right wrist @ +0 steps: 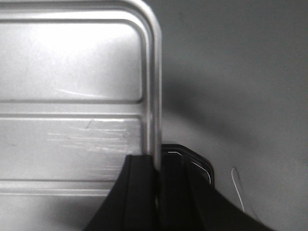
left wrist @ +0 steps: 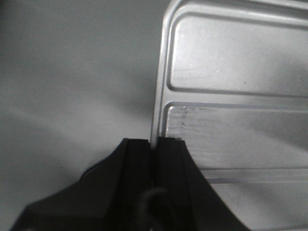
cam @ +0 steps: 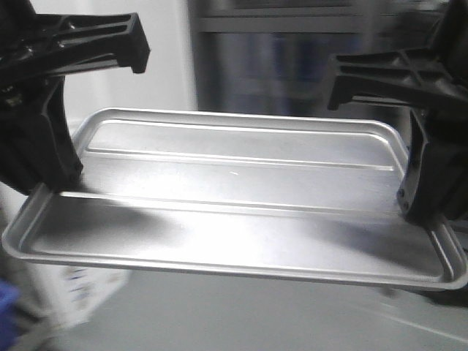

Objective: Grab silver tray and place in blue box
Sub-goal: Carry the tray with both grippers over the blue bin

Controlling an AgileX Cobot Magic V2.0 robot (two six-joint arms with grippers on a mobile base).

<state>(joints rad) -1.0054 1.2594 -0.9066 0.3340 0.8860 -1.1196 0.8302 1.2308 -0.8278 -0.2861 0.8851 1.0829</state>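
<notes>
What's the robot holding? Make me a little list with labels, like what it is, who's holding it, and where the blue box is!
thing: silver tray, shiny, two long ridges across its floor
left pincer: shut on one short rim of the tray
right pincer: shut on the opposite short rim
tray position: roughly level, seemingly lifted above the grey surface
blue box: not clearly seen; only a blue patch at the front view's lower left corner

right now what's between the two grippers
The tray alone: left gripper and right gripper each clamp one short rim, its floor bare between them, shown in the front view.
</notes>
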